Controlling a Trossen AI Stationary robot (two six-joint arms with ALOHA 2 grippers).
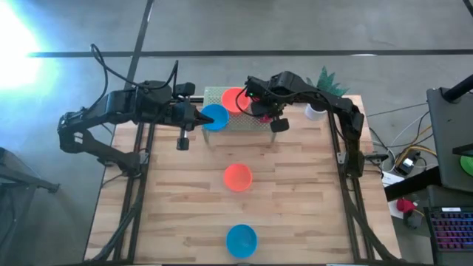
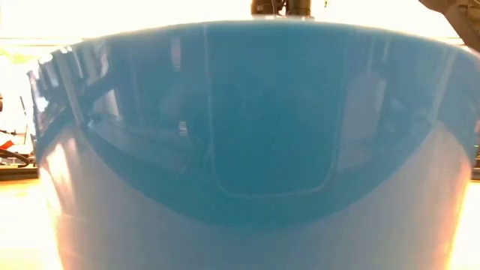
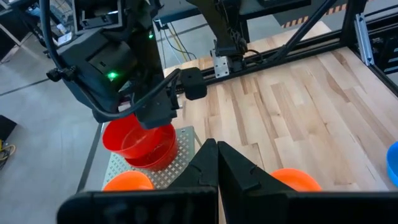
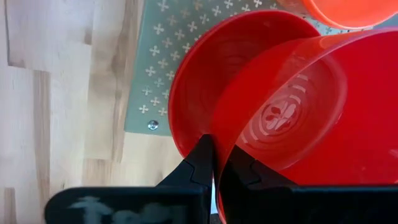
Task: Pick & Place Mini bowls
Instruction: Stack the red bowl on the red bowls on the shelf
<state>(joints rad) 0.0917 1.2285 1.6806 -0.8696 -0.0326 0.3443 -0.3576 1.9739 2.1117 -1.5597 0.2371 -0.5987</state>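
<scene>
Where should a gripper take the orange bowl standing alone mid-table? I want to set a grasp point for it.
Grip the rim of the orange bowl, probably coming straight down from above. It sits upright with its mouth open to the overhead camera, and bare table lies all around it, so one finger can likely slip inside the wall and the other outside, at any side.

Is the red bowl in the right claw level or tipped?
Tipped. The red bowl hangs on edge from the shut right end effector, above a perforated metal plate.
</scene>
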